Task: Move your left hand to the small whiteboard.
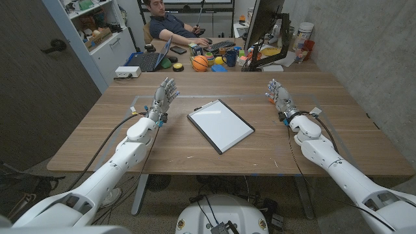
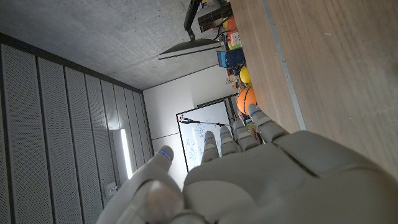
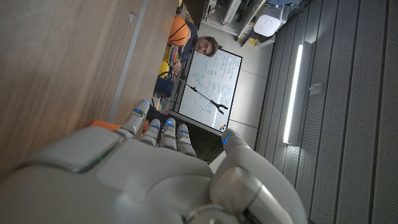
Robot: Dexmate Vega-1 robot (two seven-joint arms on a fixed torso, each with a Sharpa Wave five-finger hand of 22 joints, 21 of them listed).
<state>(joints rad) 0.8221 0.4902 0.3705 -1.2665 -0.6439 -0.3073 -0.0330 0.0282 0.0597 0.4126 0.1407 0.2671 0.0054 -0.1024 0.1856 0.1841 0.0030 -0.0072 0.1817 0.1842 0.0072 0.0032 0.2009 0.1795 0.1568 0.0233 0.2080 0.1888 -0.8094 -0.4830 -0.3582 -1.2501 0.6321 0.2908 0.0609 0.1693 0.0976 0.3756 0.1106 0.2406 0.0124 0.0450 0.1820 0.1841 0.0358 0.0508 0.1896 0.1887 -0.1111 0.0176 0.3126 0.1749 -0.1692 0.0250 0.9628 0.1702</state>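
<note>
Reach not yet begun: left hand (image 1: 165, 95) empty w/ fingers apart, standing near desk (image 1: 338, 140) left side, small whiteboard (image 1: 220, 125) flat at centre, well apart; next prob. needs swing inward & lower onto board.

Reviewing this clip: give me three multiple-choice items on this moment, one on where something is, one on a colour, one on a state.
1. Where does the small whiteboard lie?
A. Between the two hands
B. Under the right hand
C. At the table's far edge

2. What colour is the ball behind the table?
A. Green
B. Orange
C. White

3. What is the left hand doing?
A. Holding the whiteboard
B. Pressing on the whiteboard
C. Open, holding nothing

Answers: 1 A, the board sits mid-table with the right hand on its other side. 2 B, it is plainly orange. 3 C, its fingers are spread, apart from the board.
</note>
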